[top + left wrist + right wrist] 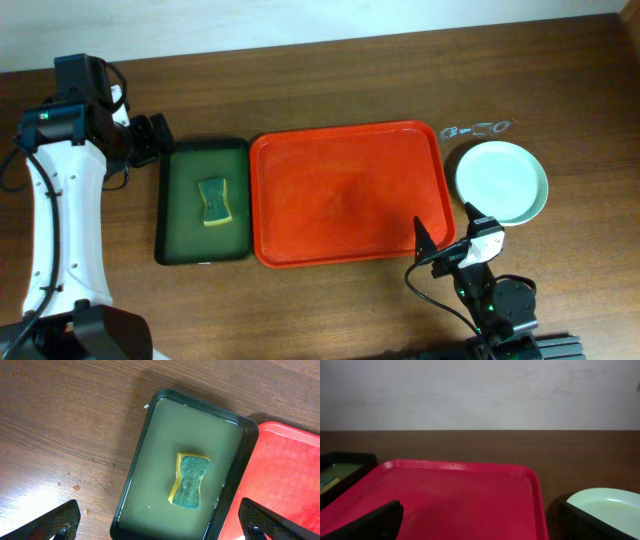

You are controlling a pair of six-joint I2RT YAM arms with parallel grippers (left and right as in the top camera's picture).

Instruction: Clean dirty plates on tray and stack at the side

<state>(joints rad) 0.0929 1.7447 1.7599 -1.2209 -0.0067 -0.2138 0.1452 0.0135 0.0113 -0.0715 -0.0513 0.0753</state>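
Observation:
The red-orange tray [345,195] lies in the middle of the table with nothing on it. The white, mint-tinted plates [502,180] sit on the table just right of the tray; from above only the top one shows, and it looks clean. My right gripper [452,236] hovers open at the tray's near right corner, one finger over the tray [450,492] and the other [592,525] beside the plate [610,505]. My left gripper [160,530] is open and empty, its fingers raised beside the green tray. In the overhead view it [152,140] sits at that tray's far left corner.
A smaller dark green tray [180,205] left of the red one holds a yellow-green sponge [190,481]. Small water drops [75,487] dot the wood beside it. A faint glassy mark [478,128] lies behind the plates.

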